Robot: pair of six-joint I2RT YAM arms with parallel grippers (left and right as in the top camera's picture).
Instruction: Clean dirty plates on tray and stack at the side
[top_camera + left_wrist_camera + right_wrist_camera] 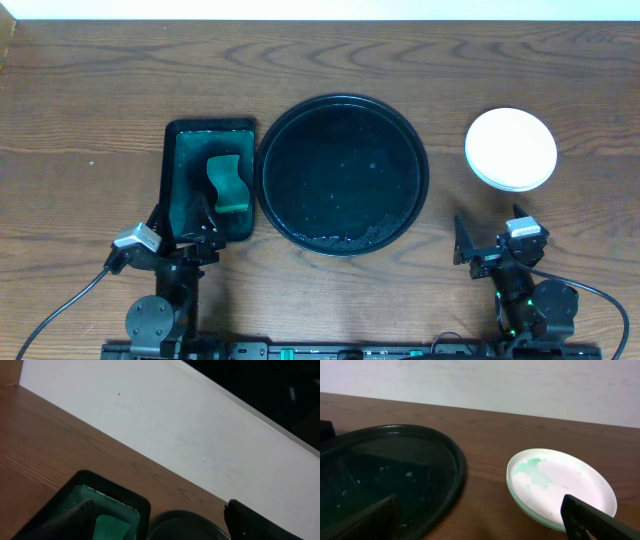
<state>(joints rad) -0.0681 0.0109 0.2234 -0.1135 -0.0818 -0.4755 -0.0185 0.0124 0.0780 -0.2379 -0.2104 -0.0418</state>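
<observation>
Plate stack (511,150) lies flat, faces up; round, so no long axis. It sits on bare wood right of black round tray (342,110), clear of its rim. Top plate white, with faint teal smear left of centre – lower rims show beneath it in right wrist view. Tray floor wet, pale specks. Green rectangular tray (175,160) with sponge (229,183) just left of black one. Left gripper (182,222) and right gripper (490,232) both spread wide, grasping nothing – at near table edge. Table (90,90) brown wood grain; white wall (480,385) behind.
</observation>
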